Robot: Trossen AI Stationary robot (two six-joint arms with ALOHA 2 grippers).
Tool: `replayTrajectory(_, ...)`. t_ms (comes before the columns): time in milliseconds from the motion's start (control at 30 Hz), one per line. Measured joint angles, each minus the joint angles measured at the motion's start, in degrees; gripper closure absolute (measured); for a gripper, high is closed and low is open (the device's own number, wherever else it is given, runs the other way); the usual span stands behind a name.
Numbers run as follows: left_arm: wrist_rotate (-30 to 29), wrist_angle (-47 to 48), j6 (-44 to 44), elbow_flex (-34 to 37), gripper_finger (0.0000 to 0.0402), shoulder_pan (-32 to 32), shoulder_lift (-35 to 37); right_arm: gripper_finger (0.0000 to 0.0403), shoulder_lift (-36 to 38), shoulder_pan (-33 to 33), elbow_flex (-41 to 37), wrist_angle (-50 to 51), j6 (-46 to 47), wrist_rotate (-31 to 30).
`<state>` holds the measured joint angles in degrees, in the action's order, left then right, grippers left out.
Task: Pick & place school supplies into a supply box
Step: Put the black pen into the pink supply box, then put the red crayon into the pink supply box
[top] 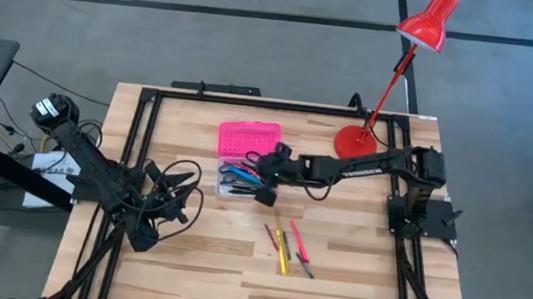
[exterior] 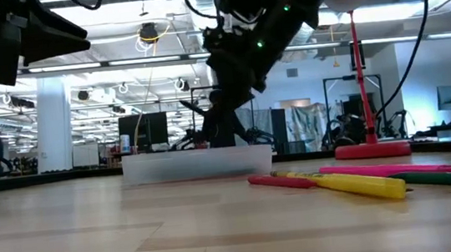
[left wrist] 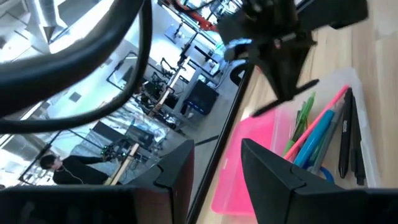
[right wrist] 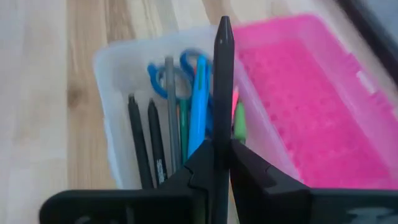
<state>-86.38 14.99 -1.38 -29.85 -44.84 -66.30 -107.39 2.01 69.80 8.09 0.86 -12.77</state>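
A pale wooden worktop [top: 233, 267] framed by black rails stands in a big open workshop, with a red desk lamp [top: 396, 74] at about one o'clock. The supply box [top: 243, 157] lies just up from the middle of the worktop: its pink lid [right wrist: 311, 106] is folded open toward twelve o'clock and its clear base [right wrist: 115, 93] sits on the six o'clock side.

The right hand [top: 269, 175] hangs directly over the clear base, pinching a dark pen [right wrist: 222, 87] between its fingers; the pen reaches out over the base in the right wrist view. To do this step well, I judge the hand should line the pen up with the length of the base, lower it close to the things already lying there, and only then let go, so it does not bounce out or land across the rim. It should also clear the blue scissor handles [right wrist: 165, 74].

The left hand [top: 168, 197] waits at about nine o'clock, well apart from the box, fingers spread and holding nothing.

Counted inside the base: two black pens, one grey one, a blue one, two green ones and something pink partly hidden, plus one pair of scissors. Still on the worktop, near five o'clock from the box, lie about four supplies [top: 285, 247]: red, yellow, pink and green.
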Motion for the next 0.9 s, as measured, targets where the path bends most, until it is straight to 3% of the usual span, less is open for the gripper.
replayTrajectory(300,0.5,1.0,-1.4,0.0,0.0274,-0.1,0.0,0.0366,-1.0,0.1,1.6,0.3,0.0,0.0)
replayTrajectory(667,2.6,1.1,-1.5,0.0,0.0274,0.0,0.0,0.0305,-1.1,0.0,1.5,-0.1,-1.3,0.2)
replayTrajectory(767,7.3,1.2,-1.4,0.0,0.0274,0.0,0.0,0.0292,-1.1,-0.2,1.5,-0.1,-1.7,-0.9)
replayTrajectory(900,21.5,1.1,0.5,0.0,0.0274,0.0,0.0,0.0285,0.1,-1.8,1.6,0.5,-5.6,-2.4)
